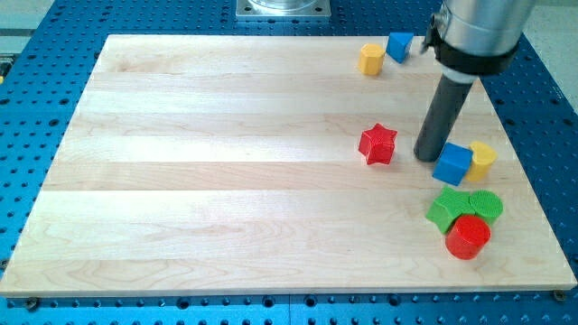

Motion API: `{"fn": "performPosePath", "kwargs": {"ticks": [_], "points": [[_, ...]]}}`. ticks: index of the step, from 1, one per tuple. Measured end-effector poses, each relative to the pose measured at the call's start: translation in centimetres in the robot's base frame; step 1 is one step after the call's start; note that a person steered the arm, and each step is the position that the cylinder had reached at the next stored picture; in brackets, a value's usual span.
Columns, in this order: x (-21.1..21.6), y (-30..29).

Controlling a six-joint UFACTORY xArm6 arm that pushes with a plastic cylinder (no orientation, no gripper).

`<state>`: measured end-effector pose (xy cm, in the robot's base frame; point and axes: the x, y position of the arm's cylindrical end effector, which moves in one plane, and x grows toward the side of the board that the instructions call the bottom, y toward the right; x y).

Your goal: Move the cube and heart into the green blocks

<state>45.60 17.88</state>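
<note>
A blue cube (452, 163) lies at the view's right, touching a yellow heart (482, 159) on its right side. Just below them sit a green star-like block (448, 208) and a green round block (486, 206), side by side. A red cylinder (468, 236) touches the green blocks from below. My tip (427, 156) rests on the board just left of the blue cube, at or very near its upper-left edge, and right of a red star (378, 143).
A yellow block (371, 59) and a blue block (400, 45) lie near the board's top edge, right of centre. The wooden board (226, 162) ends close to the right of the yellow heart and green blocks.
</note>
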Motion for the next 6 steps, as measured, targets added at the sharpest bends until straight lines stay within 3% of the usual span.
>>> {"fn": "performPosePath", "kwargs": {"ticks": [1,3,4,6], "points": [[-5.1,1.9],[0.6,7.0],[5.5,4.6],[-2.9,7.1]]}}
